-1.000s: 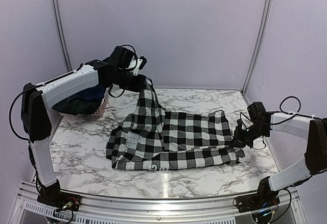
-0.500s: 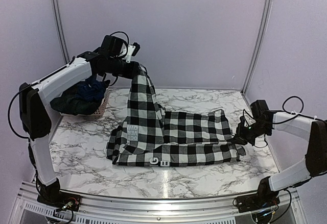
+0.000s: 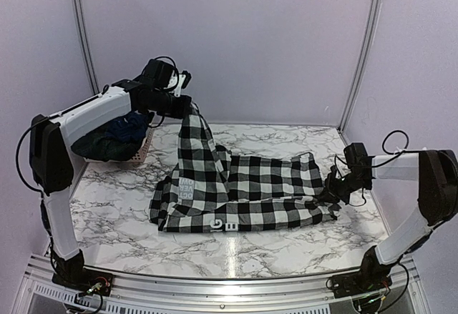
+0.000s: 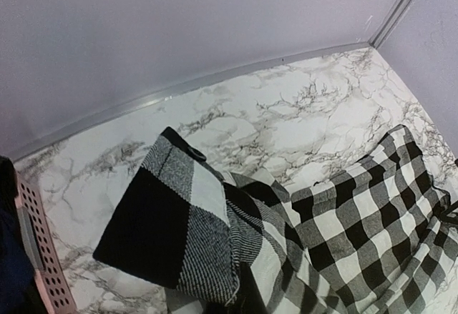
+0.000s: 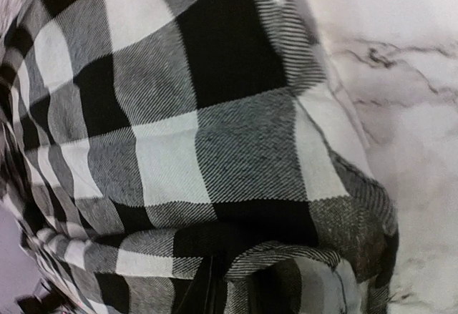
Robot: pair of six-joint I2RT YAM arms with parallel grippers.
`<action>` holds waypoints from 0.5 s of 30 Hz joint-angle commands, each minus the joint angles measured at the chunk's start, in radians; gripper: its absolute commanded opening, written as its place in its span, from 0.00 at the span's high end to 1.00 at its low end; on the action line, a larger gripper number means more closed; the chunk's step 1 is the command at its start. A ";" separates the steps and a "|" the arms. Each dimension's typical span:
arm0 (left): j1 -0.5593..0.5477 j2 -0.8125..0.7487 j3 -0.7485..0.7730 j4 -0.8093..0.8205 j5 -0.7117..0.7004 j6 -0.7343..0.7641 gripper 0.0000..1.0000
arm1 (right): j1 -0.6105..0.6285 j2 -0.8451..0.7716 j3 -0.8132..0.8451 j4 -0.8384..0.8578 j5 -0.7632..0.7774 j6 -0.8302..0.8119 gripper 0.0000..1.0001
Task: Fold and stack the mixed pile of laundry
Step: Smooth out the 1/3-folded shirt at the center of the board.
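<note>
The white marble table (image 3: 286, 246) carries a black-and-white check shirt (image 3: 272, 189) spread across its middle and a perforated basket (image 3: 142, 149) at its far-left corner.

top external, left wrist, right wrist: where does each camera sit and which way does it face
Top external: above and behind the bases, facing down over the marble table; shows both arms, left gripper holding up the check shirt, right gripper at its right edge.
Left wrist: raised, looking down toward the table's far right corner; own fingers hidden by cloth.
Right wrist: low, pressed close to the shirt; fingers not clear.
Shared: all see shirt and marble; top and left wrist also the basket.
</note>
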 commanded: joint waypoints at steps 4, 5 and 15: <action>-0.138 -0.051 -0.141 0.001 -0.120 -0.204 1.00 | -0.007 -0.003 0.066 0.011 -0.038 0.004 0.57; -0.160 -0.051 -0.154 0.001 -0.126 -0.227 1.00 | -0.008 -0.017 0.078 -0.008 -0.039 -0.002 0.49; -0.409 0.082 -0.013 -0.004 -0.196 -0.425 1.00 | -0.025 -0.175 0.166 -0.165 -0.064 -0.071 0.20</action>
